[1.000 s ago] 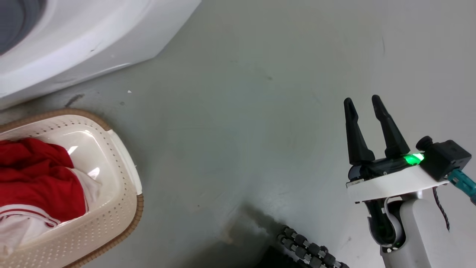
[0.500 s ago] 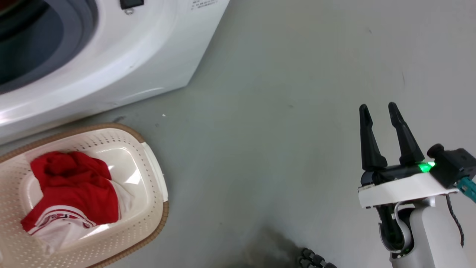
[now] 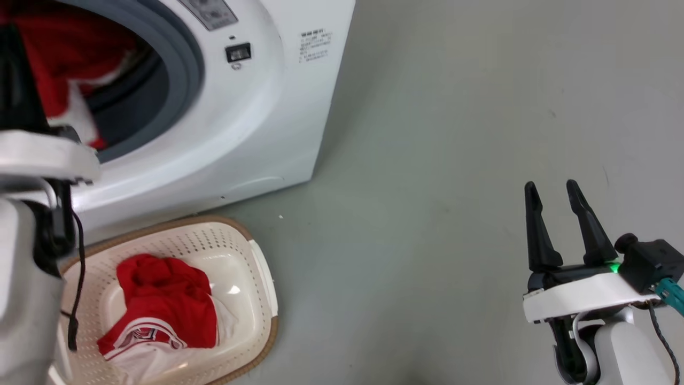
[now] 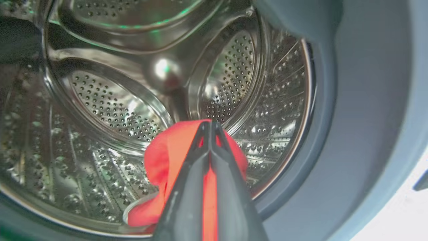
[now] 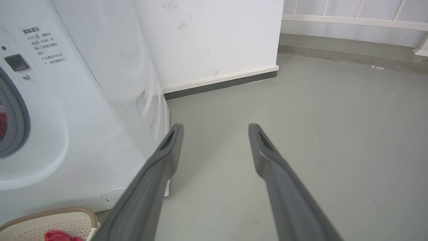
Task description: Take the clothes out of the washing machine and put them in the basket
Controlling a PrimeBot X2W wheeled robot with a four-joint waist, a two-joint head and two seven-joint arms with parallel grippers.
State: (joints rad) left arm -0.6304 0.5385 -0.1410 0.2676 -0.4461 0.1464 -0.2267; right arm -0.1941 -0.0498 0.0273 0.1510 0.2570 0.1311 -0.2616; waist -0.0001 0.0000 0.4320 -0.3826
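Right now we see the left gripper (image 4: 210,124) reaching into the washing machine (image 3: 256,107), its two dark fingers pressed together on a fold of a red garment (image 4: 160,157). The cloth hangs from the fingertips, with a white edge low down. We cannot tell whether its lower end touches the shiny perforated drum (image 4: 110,107) behind it. The grey porthole rim (image 4: 351,117) curves round the drum's right side.

From the head camera, the left arm's pale forearm (image 3: 21,278) fills the near left, in front of the open porthole. On the grey floor (image 3: 427,160) just in front of the machine stands the cream basket (image 3: 262,278) with its brown rim. A second red garment (image 3: 165,299), with white parts and striped trim, lies crumpled inside it.

Well apart, at the near right, the right gripper (image 3: 550,184) hangs over bare floor with its fingers spread and nothing between them. Its wrist camera looks past the machine's right side to a white wall (image 5: 217,40) beyond.
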